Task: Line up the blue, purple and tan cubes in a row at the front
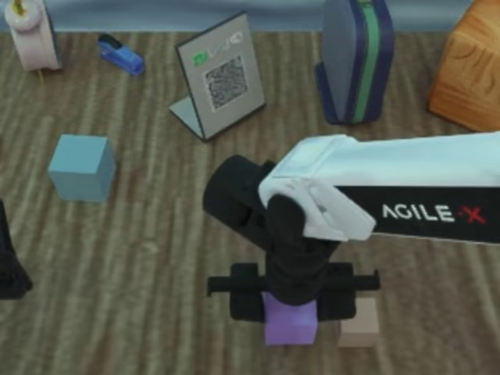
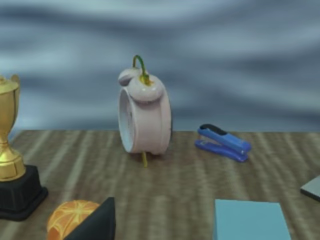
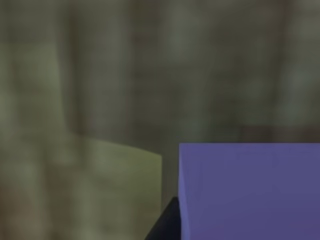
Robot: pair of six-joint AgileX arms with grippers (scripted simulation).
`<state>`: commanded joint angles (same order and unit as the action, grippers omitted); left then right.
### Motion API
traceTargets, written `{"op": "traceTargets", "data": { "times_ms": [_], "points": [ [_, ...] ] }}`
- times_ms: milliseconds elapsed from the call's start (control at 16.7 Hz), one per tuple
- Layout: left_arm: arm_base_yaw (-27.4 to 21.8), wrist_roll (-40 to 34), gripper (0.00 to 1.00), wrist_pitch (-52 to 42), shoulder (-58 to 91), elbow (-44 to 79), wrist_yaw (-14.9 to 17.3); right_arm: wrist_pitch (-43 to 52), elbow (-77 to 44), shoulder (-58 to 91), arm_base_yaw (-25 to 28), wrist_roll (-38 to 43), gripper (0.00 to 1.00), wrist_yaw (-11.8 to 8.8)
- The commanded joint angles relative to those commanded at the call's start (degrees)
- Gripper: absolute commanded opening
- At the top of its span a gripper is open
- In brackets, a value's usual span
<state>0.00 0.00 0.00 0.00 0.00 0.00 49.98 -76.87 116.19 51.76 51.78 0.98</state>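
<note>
The purple cube (image 1: 291,322) sits near the table's front edge, with the smaller tan cube (image 1: 358,328) just to its right and a narrow gap between them. My right gripper (image 1: 291,308) hangs straight over the purple cube and is shut on it. In the right wrist view one dark fingertip (image 3: 167,222) presses against the purple cube (image 3: 250,192); the other finger is hidden. The blue cube (image 1: 80,166) stands alone at mid-left and also shows in the left wrist view (image 2: 251,220). My left gripper (image 1: 9,269) is parked at the left edge, open, with one finger (image 2: 97,222) showing.
Along the back stand a pink alarm clock (image 1: 31,35), a blue stapler (image 1: 121,55), a QR-code sign (image 1: 223,74), a dark-blue case (image 1: 355,58) and an orange wooden block (image 1: 469,66). A gold trophy (image 2: 10,150) and an orange ball (image 2: 70,217) sit near the left arm.
</note>
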Motion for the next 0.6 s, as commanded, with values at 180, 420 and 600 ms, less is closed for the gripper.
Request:
{"op": "traceTargets", "data": {
  "times_ms": [180, 420, 600],
  "points": [
    [0.0, 0.0, 1.0, 0.0, 0.0, 0.0, 0.0, 0.0, 0.0, 0.0, 0.0, 0.0, 0.3, 0.0],
    [0.0, 0.0, 1.0, 0.0, 0.0, 0.0, 0.0, 0.0, 0.0, 0.0, 0.0, 0.0, 0.6, 0.0],
    [0.0, 0.0, 1.0, 0.0, 0.0, 0.0, 0.0, 0.0, 0.0, 0.0, 0.0, 0.0, 0.83, 0.0]
  ]
}}
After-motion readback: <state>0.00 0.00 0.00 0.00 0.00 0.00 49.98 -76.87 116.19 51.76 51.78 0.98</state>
